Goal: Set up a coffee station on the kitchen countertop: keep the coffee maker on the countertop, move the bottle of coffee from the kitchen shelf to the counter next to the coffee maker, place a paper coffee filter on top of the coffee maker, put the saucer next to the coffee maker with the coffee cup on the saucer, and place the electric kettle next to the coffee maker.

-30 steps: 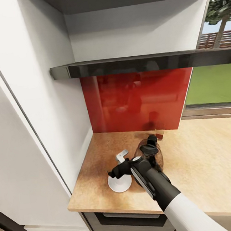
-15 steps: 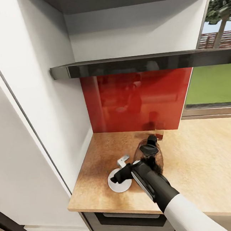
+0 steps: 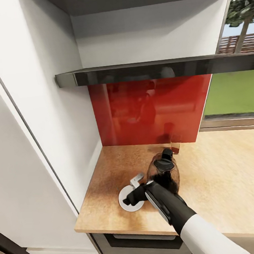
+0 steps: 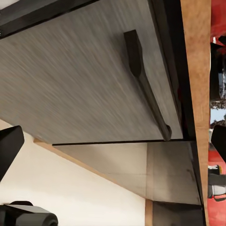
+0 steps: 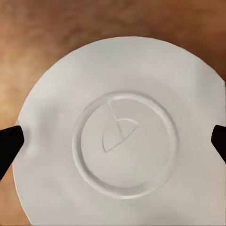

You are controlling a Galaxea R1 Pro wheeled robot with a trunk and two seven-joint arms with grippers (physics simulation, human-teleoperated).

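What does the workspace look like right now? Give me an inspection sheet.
Surface: wooden countertop, corner against a red backsplash.
Job's things: white saucer flat on the counter, no cup on it; dark glass coffee maker just beside it.
Clutter: none around the saucer.
Grippers: right gripper open over the saucer, fingertips just inside its rim; left gripper open, facing a drawer front.
Cables: nothing seen.
Surroundings: dark shelf above, window to the right.
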